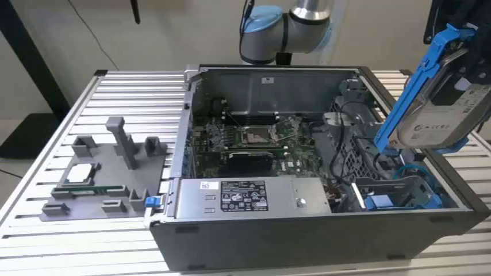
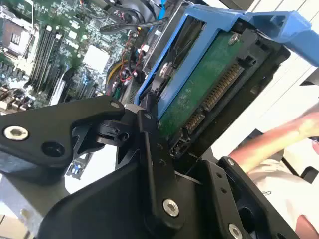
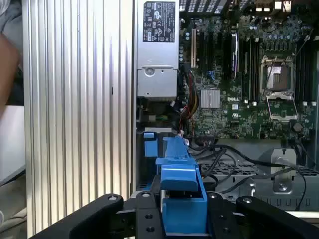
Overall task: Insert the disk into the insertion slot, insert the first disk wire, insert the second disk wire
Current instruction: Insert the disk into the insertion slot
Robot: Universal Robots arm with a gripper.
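Note:
My gripper [image 1: 459, 40] is shut on the disk [image 1: 441, 121], a silver drive with a white label in a bright blue carrier. It hangs tilted in the air above the open computer case's side at the exterior view's right. In both wrist views the black fingers [image 3: 144, 219] clamp the carrier from two sides; the disk's green circuit board [image 2: 199, 84] and connector face the second wrist camera. The insertion slot [image 1: 399, 192], a grey metal bay with blue trim [image 3: 149, 144], lies below the disk in the case's near corner. Black and blue cables [image 1: 360, 121] run beside the bay.
The open case [image 1: 307, 241] sits on a slatted aluminium table [image 1: 123, 86]. Inside are the motherboard [image 1: 253, 138] and the labelled power-supply box [image 1: 245, 198]. A grey fixture [image 1: 107, 172] with small parts stands at the exterior view's left. A person's arm [image 2: 279, 139] is close by.

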